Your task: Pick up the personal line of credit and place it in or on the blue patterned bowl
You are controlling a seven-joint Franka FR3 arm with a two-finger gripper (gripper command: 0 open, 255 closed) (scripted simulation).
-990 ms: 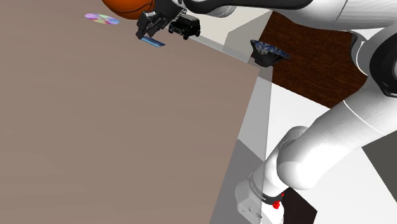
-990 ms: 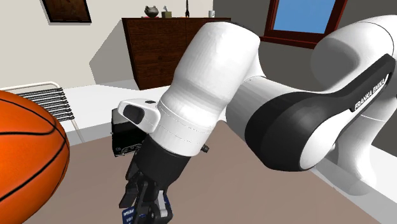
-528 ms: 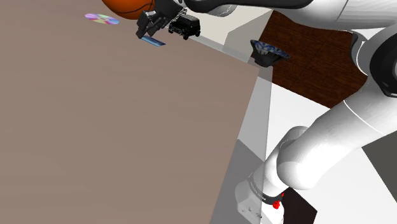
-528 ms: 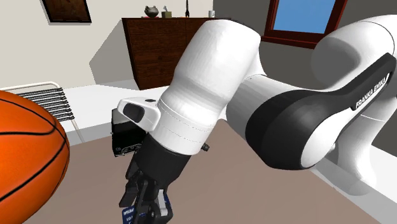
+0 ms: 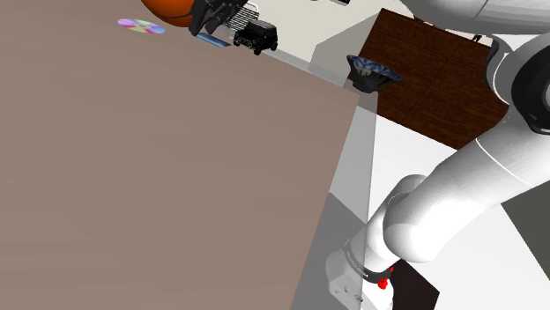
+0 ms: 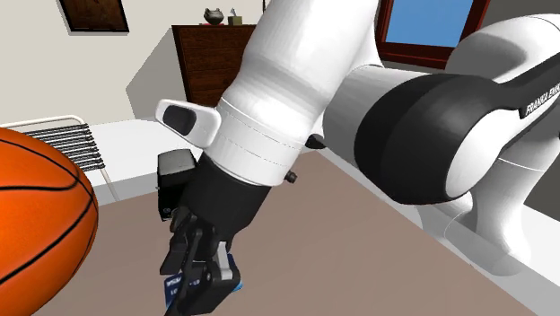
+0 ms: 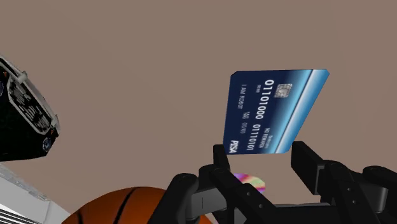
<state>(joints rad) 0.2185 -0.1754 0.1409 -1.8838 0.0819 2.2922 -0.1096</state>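
The claw (image 7: 259, 159) is clamped on a dark blue bank card (image 7: 273, 111). Its two black fingers press the card's lower end from either side, and the face with white numbers is turned toward the wrist camera. In the shoulder view the card hangs over the far part of the brown counter (image 5: 176, 176), near an orange basketball (image 5: 172, 9) and a black toy car (image 5: 256, 37). The blue patterned bowl (image 5: 371, 70) sits well apart from it — past the counter's corner, toward the shoulder view's right.

Home room: dark wooden dresser (image 6: 220, 67), window (image 6: 429, 25)
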